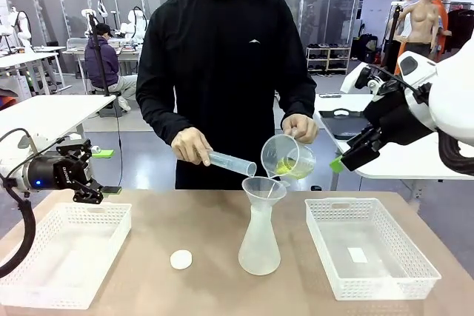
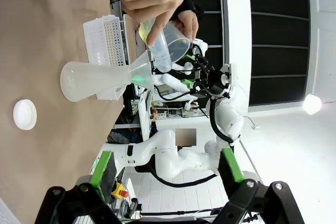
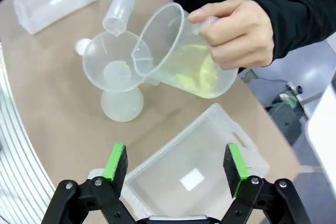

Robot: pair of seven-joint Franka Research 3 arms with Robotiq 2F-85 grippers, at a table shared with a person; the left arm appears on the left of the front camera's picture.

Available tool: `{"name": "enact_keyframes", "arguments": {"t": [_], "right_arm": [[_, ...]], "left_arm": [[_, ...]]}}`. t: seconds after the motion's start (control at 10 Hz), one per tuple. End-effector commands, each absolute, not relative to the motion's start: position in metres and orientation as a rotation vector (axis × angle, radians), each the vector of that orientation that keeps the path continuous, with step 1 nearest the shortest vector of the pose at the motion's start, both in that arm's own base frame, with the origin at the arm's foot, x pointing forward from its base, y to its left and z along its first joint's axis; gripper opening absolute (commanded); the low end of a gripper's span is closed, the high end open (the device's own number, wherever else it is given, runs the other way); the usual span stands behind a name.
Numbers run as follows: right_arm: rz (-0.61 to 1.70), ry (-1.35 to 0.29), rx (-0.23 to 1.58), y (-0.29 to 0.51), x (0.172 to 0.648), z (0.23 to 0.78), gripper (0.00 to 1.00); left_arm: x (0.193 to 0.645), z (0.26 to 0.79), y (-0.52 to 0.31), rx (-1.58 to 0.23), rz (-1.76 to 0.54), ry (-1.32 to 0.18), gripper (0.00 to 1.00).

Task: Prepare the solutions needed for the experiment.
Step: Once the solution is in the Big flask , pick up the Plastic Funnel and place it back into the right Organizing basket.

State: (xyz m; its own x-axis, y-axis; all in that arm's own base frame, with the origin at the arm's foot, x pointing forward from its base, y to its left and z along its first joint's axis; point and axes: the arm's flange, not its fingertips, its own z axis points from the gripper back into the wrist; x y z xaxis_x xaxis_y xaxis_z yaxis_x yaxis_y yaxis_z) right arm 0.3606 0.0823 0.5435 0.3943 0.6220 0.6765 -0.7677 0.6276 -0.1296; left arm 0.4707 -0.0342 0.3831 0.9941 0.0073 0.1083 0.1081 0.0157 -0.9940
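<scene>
Left jaws: spread wide, with nothing between the green pads (image 2: 102,169). They hang in the air over the far rim of the left basket (image 1: 74,207), close to the left edge of the table (image 1: 207,220).
Right jaws: spread wide too, with nothing between their green pads (image 3: 115,162). They are up high over the right basket (image 1: 348,203), well apart from the cup.
Solutions (image 3: 194,74): a little yellow-green water pooled in the low side of a clear cup (image 1: 285,153).
Cup: a person's hand (image 1: 300,127) holds it tipped, with its lip over the rim of the funnel (image 1: 263,186). I cannot tell if any is running out.
Tube (image 1: 231,160): clear and slanted, held by the person's other hand (image 1: 191,146). Its open end is just above the funnel's rim.
Funnel: it sits in the neck of the flask (image 1: 259,246).
Flask: it stands upright in the middle of the table, between the two baskets and touching neither.
White disc (image 1: 181,259): it lies flat on the table, left of the flask and near it.
Room on the left: bare table runs from the left basket to the flask, apart from the disc.
Room on the right: a bare strip of table lies between the flask and the right basket.
Near edge: bare table in front of the flask.
</scene>
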Motion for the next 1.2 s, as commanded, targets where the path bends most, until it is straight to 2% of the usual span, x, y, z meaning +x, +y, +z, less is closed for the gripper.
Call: {"name": "enact_keyframes", "arguments": {"t": [0.0,0.6,1.1], "right_arm": [[0.741,-0.698,0.554,0.052,0.394,0.520,0.92],[0.388,-0.625,1.037,-0.012,0.409,0.436,0.92],[0.211,-0.369,1.294,-0.036,0.439,0.395,0.92]], "left_arm": [[0.469,0.385,-0.034,-1.548,-0.093,-0.091,1.00],[0.469,0.385,-0.034,-1.548,-0.093,-0.091,1.00],[0.469,0.385,-0.034,-1.548,-0.093,-0.091,1.00]]}}
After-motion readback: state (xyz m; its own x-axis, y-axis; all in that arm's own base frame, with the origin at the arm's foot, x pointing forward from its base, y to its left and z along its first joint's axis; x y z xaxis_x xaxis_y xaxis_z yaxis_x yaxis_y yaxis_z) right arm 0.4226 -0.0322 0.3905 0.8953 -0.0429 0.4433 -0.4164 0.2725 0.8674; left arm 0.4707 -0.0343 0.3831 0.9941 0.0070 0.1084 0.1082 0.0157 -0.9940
